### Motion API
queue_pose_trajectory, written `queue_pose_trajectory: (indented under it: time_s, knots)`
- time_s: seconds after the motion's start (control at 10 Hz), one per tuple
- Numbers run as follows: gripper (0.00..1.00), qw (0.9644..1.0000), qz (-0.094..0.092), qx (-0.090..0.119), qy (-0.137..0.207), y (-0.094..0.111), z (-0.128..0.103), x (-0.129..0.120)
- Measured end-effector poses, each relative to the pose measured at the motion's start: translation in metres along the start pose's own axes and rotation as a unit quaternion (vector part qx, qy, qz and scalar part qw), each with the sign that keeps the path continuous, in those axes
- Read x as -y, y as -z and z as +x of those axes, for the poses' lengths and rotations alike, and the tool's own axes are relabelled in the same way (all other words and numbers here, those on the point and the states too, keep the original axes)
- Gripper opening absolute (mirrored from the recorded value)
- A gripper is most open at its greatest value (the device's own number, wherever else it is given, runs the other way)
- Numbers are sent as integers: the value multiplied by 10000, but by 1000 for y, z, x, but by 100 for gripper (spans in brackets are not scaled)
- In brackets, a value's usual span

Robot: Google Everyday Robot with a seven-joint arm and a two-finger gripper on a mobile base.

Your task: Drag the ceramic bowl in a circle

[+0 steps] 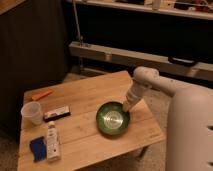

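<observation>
A: Where's your gripper right now?

B: My gripper (126, 106) is down at the far right rim of the ceramic bowl (113, 118), tip pressed onto the edge. My arm (150, 82) comes in from the right, white, bent at the elbow, forearm angling down and left to the bowl.

A: Fingers?

B: Clenched, pinched together. They meet right at the dark rim, but I can't tell whether the rim is between them or they just push down on it.

A: Bowl position?

B: Green, glossy, faint rings inside. Sits upright on the wooden table (82, 107), right half, toward the near edge and not far from the right corner. Flat on the surface, not tilted.

A: Other stuff, quick.

B: Translucent plastic cup (32, 113) upright at the left side of the table. Just right of it, a small dark flat bar (56, 113) lying down. Nearer the front, a white tube (51, 141) lying lengthwise, and a blue sponge (37, 148) touching or just beside it on its left. An orange marker (42, 94) lies near the far left corner. All well apart from the bowl.

A: Background?

B: Dark wall, a grey rail (135, 56) running behind the table, speckled floor (160, 107).
</observation>
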Motion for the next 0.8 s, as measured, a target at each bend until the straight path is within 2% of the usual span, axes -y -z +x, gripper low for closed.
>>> queue_pose_trajectory:
  time_s: [0.1,0.3,0.4,0.6,0.8]
  knots:
    - [0,9999,52,-61,98,-3,20,-10]
    - [0,9995,154,-42,275,-3,30,-27]
    - [0,9987,213,0,464,4,29,-46]
    - [0,9966,215,73,789,19,26,-79]
    - [0,9915,161,116,1285,23,10,-126]
